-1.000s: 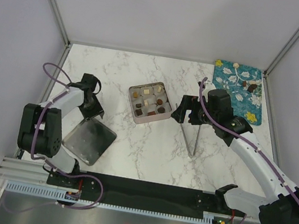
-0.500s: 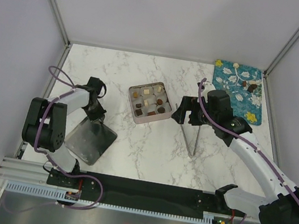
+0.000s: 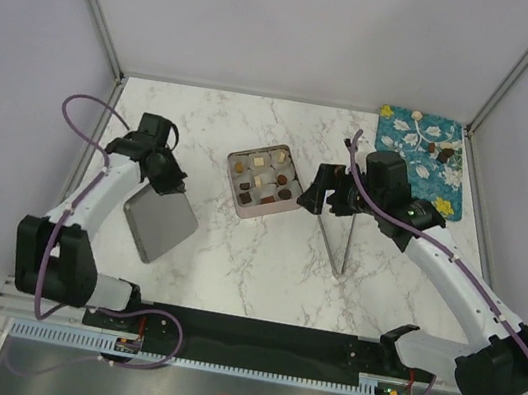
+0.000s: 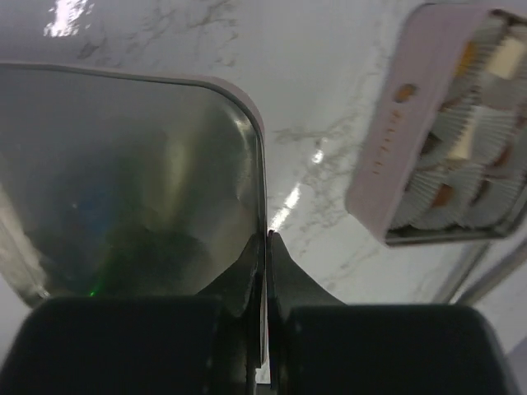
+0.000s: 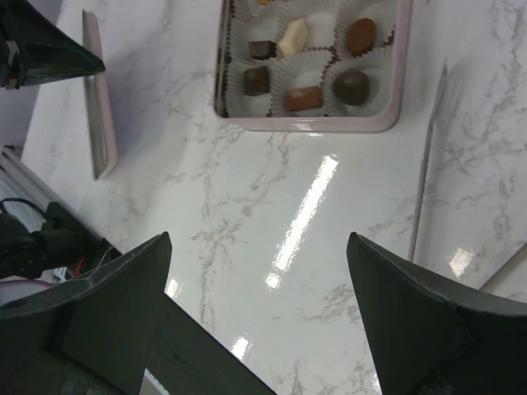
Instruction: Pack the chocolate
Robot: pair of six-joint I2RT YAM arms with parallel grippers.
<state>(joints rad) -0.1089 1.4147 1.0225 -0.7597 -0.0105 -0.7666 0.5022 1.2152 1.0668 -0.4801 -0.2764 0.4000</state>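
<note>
Left jaws are clamping the lid rim near the counter's left edge, right jaws hanging open beside the tin of chocolate.

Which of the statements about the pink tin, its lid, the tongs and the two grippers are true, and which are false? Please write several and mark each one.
1. The left gripper is shut on the edge of the square lid with a shiny metal inside. True.
2. The square pink tin is closed. False: it is open, with chocolate pieces in white paper cups.
3. The right gripper holds the long thin metal tongs. False: it is open and empty, and the tongs lie on the white marble table.
4. A few small pieces lie on the blue floral mat. True.
</note>
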